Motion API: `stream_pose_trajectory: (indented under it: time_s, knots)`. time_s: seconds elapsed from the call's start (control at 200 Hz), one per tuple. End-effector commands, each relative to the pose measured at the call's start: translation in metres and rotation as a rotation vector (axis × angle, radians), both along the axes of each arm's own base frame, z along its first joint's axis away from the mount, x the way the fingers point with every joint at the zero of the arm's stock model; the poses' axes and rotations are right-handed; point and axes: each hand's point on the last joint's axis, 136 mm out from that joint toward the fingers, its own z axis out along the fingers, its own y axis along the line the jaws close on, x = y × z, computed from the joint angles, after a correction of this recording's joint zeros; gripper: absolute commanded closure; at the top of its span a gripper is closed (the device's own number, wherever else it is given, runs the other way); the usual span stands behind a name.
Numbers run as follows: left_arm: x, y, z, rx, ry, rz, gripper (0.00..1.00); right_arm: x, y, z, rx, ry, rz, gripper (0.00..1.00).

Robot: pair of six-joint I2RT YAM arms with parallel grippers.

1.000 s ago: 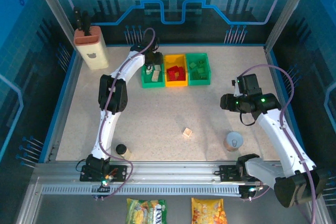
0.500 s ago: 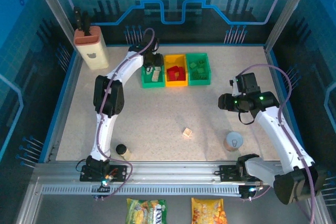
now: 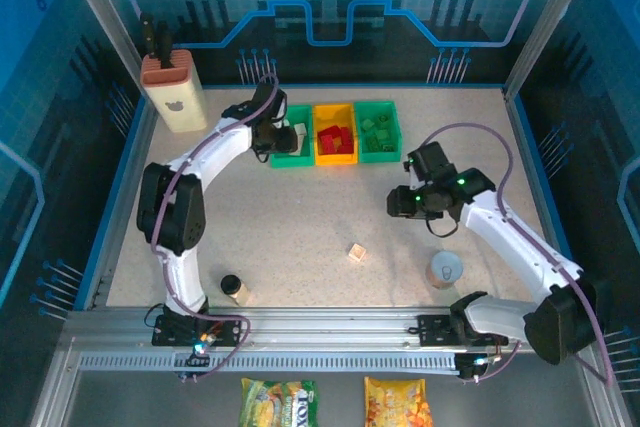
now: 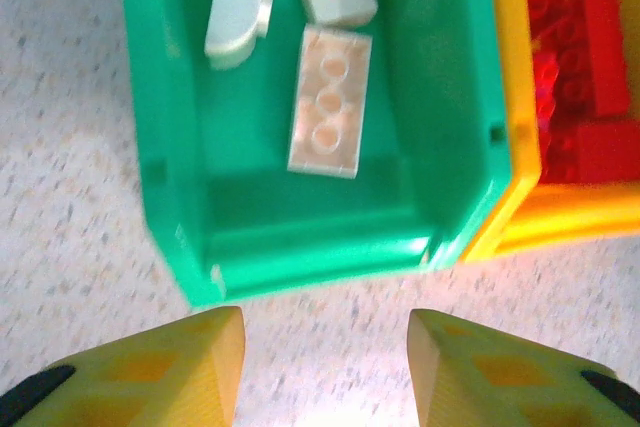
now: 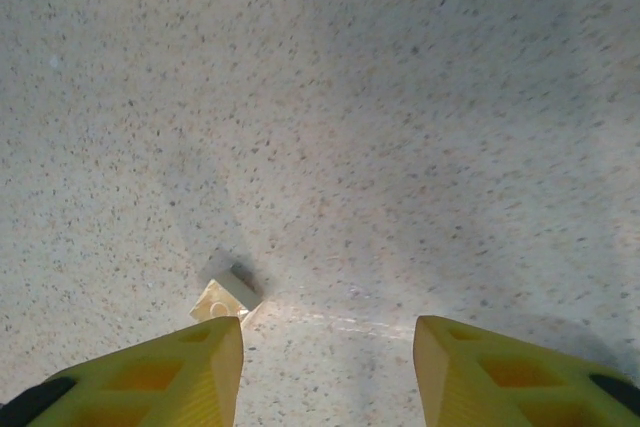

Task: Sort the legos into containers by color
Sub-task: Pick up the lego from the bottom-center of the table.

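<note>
My gripper [image 5: 327,337] hangs over the speckled table [image 5: 400,97], jaws apart, nothing between them. One cream lego [image 5: 228,297] lies there, well below the fingertips.

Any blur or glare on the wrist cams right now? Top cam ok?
Left wrist: soft overall, with the red bricks smeared and a bright glare patch on the near rim of the green bin. Right wrist: the table speckle is fairly crisp, and a soft shadow lies around the cream brick. Top external: sharp, blue cast from the backdrop, only faint shadows.
</note>
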Motion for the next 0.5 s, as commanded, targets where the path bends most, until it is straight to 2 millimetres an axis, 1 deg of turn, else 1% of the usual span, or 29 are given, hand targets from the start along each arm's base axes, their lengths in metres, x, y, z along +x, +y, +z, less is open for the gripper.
stream_pose_trajectory:
  time_s: [0.0, 0.115, 0.275, 0.365, 0.495]
  knots:
    - [-0.022, 0.008, 0.013, -0.005, -0.008, -0.027, 0.52, -0.006, 0.009, -0.018, -0.013, 0.072, -0.135, 0.48]
    - [-0.045, 0.018, 0.017, 0.015, 0.018, -0.042, 0.52, -0.013, 0.022, -0.031, -0.042, 0.121, -0.219, 0.47]
    - [-0.074, 0.032, 0.032, 0.049, 0.017, -0.057, 0.51, -0.026, 0.041, -0.049, -0.086, 0.183, -0.337, 0.46]
    - [-0.087, 0.038, 0.038, 0.073, 0.025, -0.069, 0.51, -0.032, 0.051, -0.058, -0.111, 0.217, -0.378, 0.44]
    - [-0.099, 0.049, 0.048, 0.12, 0.017, -0.08, 0.51, -0.041, 0.068, -0.071, -0.123, 0.249, -0.411, 0.41]
